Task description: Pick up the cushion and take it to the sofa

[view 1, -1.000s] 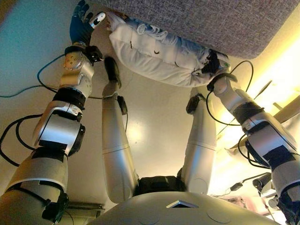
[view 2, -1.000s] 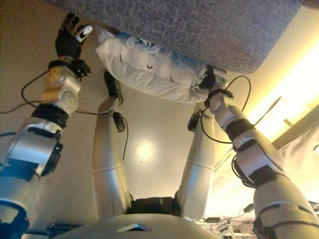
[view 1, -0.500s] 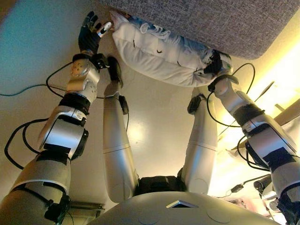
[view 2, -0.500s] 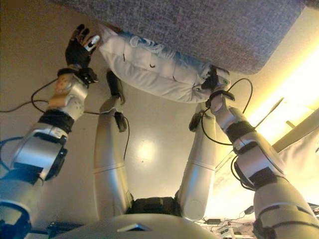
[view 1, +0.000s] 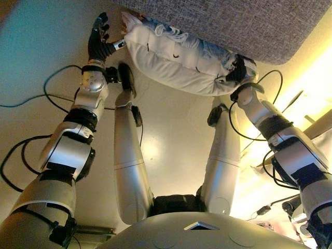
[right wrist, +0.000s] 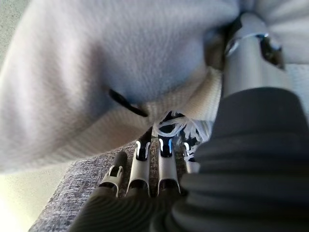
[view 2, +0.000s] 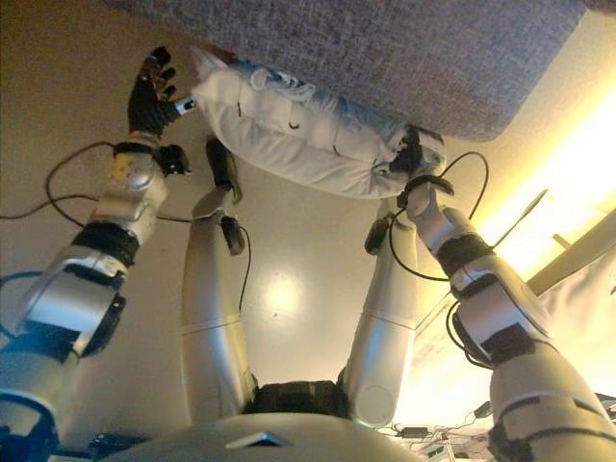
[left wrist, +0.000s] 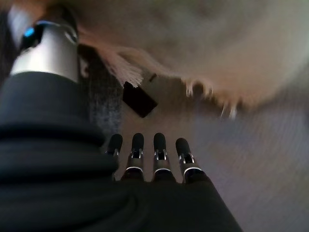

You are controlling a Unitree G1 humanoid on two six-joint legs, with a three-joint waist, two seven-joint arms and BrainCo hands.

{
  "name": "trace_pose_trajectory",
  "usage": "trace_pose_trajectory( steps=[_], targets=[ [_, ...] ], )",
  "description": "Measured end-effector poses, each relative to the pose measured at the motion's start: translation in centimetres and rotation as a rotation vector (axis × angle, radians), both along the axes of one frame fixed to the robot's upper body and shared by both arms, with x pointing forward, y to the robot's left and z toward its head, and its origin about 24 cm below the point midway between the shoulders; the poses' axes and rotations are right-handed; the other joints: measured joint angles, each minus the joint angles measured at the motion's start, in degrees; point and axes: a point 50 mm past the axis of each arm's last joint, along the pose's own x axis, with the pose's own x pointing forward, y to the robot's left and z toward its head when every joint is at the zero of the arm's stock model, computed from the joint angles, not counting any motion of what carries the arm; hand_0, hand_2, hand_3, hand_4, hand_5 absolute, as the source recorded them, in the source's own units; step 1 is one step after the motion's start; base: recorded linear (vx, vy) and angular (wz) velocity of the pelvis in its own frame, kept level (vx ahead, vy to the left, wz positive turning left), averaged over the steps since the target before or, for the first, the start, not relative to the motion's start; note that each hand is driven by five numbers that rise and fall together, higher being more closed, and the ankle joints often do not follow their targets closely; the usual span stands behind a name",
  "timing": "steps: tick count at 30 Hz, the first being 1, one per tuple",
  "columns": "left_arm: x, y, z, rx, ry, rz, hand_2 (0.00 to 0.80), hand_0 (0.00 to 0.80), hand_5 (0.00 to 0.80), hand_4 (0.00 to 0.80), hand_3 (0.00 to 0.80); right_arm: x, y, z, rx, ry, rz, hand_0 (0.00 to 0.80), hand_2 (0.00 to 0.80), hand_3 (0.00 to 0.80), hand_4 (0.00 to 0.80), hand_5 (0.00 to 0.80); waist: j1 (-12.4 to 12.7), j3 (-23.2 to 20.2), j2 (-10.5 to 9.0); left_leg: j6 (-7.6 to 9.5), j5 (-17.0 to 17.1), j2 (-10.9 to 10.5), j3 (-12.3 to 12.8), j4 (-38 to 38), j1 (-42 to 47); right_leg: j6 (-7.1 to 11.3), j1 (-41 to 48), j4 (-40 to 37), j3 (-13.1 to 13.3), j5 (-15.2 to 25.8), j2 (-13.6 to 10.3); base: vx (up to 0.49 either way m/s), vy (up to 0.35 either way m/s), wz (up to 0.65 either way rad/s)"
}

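Cushion: the white cushion (view 1: 176,62) is held up against the front edge of the grey sofa (view 1: 233,26), its long side lying along that edge, not yet resting on top of the seat.
Right hand: the right hand (view 1: 239,70) is at the cushion's right end; in its wrist view the thumb presses into the fabric and the fingers (right wrist: 145,162) reach to the fringe, so it looks clamped on that corner.
Left hand: the left hand (view 1: 98,39) sits just beside the cushion's left end with its fingers (left wrist: 147,150) straight and side by side, holding nothing; whether its thumb tip touches the fabric I cannot tell.
Change: over the last second the left hand has shifted only a little, already close beside the cushion; the right hand and the cushion have hardly moved.
Meaning: I judge the carry is nearly done, and the left hand is coming in to steady or push the free end onto the sofa.
Containers: none in view; nothing holds the cushion but the hand and the sofa edge.
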Motion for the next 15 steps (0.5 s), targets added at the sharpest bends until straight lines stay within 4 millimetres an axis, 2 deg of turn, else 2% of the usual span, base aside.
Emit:
trace_pose_trajectory(
  steps=[4,6,8,15],
  targets=[
    [-0.3,0.4,0.0,0.329,-0.024,0.04,0.0,0.0,0.0,0.0,0.0,0.0,-0.2,0.0,-0.002,-0.001,-0.002,0.0,0.0,0.0,0.0,0.0,0.1,0.0,0.11,0.01,0.0,0.0,0.2,-0.1,0.0,0.03,-0.1,-0.1,0.1,0.0,0.0,0.021,0.068,-0.01],
    [-0.2,-0.2,0.1,0.528,-0.044,0.028,0.0,0.0,0.0,0.0,0.0,0.0,-0.4,0.2,-0.007,-0.007,0.006,0.0,0.0,0.0,0.0,0.0,0.1,0.0,0.21,0.03,0.0,0.0,0.4,-0.2,0.0,0.05,-0.1,-0.6,0.2,0.2,0.0,0.025,0.084,-0.03],
    [-0.1,-0.6,0.2,0.64,-0.062,0.022,0.0,0.0,0.0,0.0,0.0,0.1,-0.5,0.6,-0.015,-0.017,0.013,0.0,0.0,0.0,0.0,0.0,-0.1,0.0,0.39,0.16,0.0,0.0,0.9,-0.3,0.0,0.19,-0.2,-1.3,0.6,0.7,0.0,0.017,0.07,-0.05],
    [0.6,-1.0,2.4,0.713,-0.144,0.059,0.0,0.0,0.0,0.0,0.0,0.4,-0.6,1.1,-0.023,-0.027,0.022,0.0,0.0,0.0,0.0,0.0,-0.2,0.0,1.08,0.32,0.1,0.1,1.5,-0.6,0.0,0.29,-0.5,-2.0,1.0,1.2,0.1,0.003,0.014,-0.02]
  ],
)
